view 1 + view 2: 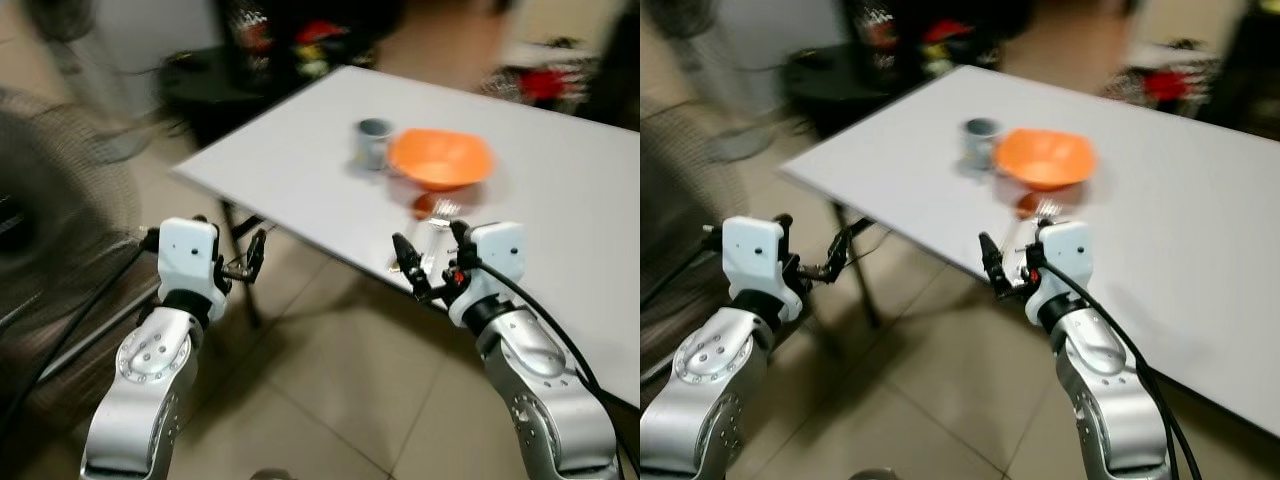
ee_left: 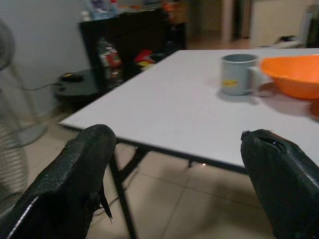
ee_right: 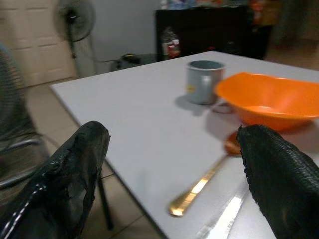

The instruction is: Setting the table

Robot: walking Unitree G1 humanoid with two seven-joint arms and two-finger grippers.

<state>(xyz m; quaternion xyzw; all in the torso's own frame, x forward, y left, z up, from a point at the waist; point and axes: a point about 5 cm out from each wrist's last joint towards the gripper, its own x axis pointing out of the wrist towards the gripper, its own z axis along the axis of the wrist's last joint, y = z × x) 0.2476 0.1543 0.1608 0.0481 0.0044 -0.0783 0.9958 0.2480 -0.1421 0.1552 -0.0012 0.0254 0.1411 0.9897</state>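
The white rectangular table (image 1: 560, 190) stands in front of both our claws, and the things for the setting lie on it. The orange plastic bowl (image 1: 440, 158) is ahead of our right gripper (image 1: 432, 262), further in on the table, and the grey mug (image 1: 373, 143) stands just beside the bowl, on the side toward our left arm. A gold-coloured metal spoon (image 3: 203, 185) lies on the table between the bowl and the near edge, close ahead of the right gripper, its head next to the bowl and its handle pointing to the edge. Beside it, a shiny silver fork lies at the edge. The right gripper hangs at the table edge with its two black fingers apart and nothing between them. Our left gripper (image 1: 250, 262) is off the table, over the tiled floor (image 1: 330, 390), near the table's corner, fingers also spread and empty.
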